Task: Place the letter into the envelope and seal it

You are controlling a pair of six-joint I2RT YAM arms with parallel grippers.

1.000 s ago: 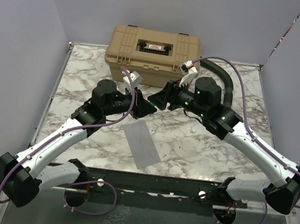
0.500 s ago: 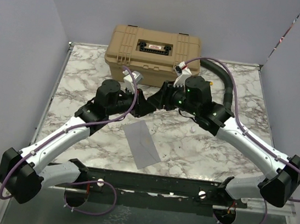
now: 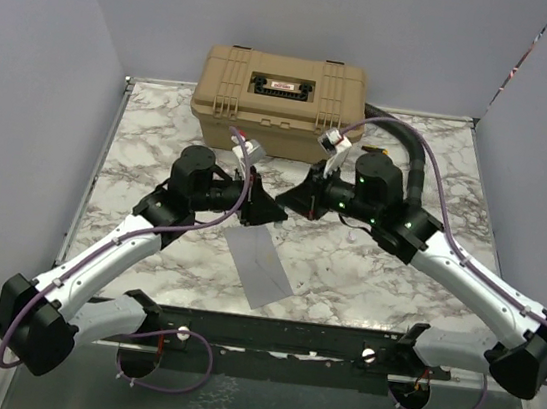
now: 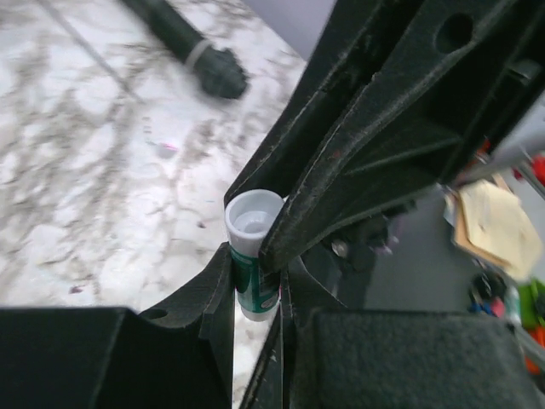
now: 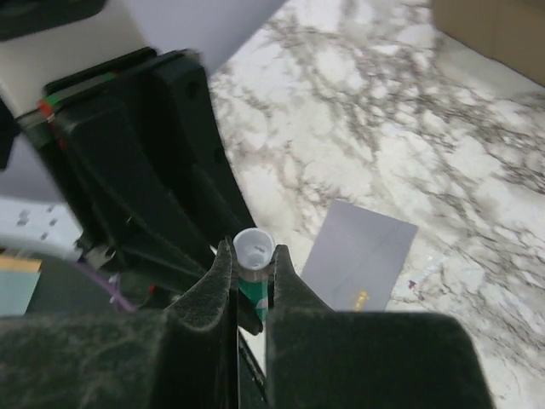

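A glue stick point(image 4: 252, 256) with a white cap and a green body is held in the air between both grippers. My left gripper point(image 4: 253, 294) is shut on its green body. My right gripper point(image 5: 253, 266) is shut on the white cap end point(image 5: 253, 246). In the top view the two grippers, left point(image 3: 265, 207) and right point(image 3: 296, 199), meet tip to tip above the table's middle. The grey envelope point(image 3: 259, 263) lies flat on the marble just in front of them, flap closed, and shows again in the right wrist view point(image 5: 359, 256). The letter is out of view.
A closed tan case point(image 3: 280, 100) stands at the back of the table. A black corrugated hose point(image 3: 409, 144) loops behind the right arm. Grey walls close in the left, right and back. A dark metal rail point(image 3: 277, 334) runs along the near edge.
My right gripper closed from open onto the cap end of the glue stick. Both grippers shifted slightly toward the near edge.
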